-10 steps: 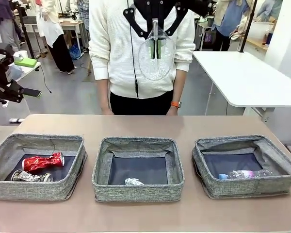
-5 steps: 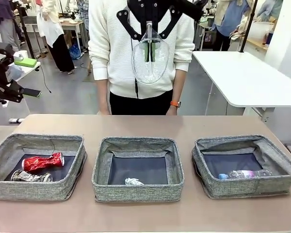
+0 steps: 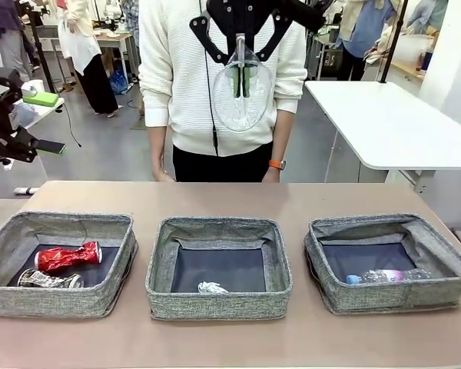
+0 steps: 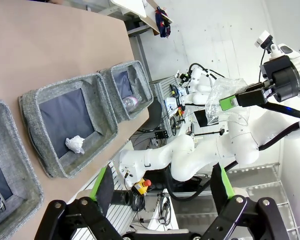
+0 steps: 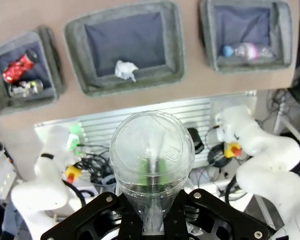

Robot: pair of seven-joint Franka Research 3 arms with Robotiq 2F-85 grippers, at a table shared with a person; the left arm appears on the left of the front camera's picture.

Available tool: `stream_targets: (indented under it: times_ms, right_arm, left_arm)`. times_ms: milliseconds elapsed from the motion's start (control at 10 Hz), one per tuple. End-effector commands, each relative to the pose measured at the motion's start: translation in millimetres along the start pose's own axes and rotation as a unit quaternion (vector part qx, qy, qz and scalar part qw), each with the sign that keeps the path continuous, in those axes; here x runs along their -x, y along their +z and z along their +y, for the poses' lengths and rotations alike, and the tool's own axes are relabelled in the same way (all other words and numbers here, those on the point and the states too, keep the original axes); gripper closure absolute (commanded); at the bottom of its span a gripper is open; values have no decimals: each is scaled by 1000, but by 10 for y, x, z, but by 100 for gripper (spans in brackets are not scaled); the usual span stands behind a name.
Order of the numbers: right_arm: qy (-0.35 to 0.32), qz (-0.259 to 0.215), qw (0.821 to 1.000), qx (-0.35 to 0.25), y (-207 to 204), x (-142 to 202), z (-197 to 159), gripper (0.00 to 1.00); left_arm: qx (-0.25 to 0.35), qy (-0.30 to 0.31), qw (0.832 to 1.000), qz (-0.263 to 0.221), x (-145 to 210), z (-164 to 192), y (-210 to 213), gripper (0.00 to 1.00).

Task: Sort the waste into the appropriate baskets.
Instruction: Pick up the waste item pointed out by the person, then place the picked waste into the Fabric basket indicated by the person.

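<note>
High over the table's near edge, my right gripper (image 3: 242,80) is shut on a clear plastic cup (image 3: 241,96), which hangs in front of the person's white sweater. In the right wrist view the cup (image 5: 152,145) covers the gripper (image 5: 152,172), its round bottom facing down. Three grey woven baskets stand in a row. The left basket (image 3: 54,301) holds a crushed red can (image 3: 67,256) and a dark printed can (image 3: 50,280). A paper wad (image 3: 212,288) lies in the middle basket (image 3: 219,305), a clear bottle (image 3: 388,276) in the right basket (image 3: 392,297). My left gripper (image 4: 160,192) stands open and empty, off the table's side.
A person (image 3: 180,92) stands at the far edge with arms hanging down. A strip of bare brown tabletop (image 3: 230,196) lies behind the baskets. A white table (image 3: 392,123) stands at the back right.
The right gripper with the cup swung a little left, then came partway back to the right, staying at about the same height. Nothing in the baskets has moved.
</note>
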State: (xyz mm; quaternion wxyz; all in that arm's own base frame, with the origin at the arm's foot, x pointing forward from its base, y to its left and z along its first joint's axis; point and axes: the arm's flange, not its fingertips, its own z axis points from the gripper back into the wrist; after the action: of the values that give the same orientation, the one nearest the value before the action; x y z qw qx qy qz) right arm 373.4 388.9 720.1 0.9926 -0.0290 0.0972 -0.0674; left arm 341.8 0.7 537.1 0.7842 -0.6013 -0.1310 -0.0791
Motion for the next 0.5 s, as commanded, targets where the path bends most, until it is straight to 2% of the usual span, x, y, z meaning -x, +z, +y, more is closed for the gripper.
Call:
stream_targets:
  times_ms: [0,400]
  right_arm:
    - [-8,-3,1000,3,14,18,-19,93]
    - [-8,-3,1000,3,14,18,-19,93]
  left_arm:
    - [11,-10,1000,-3,1,-16,0,0]
    - [11,-10,1000,-3,1,-16,0,0]
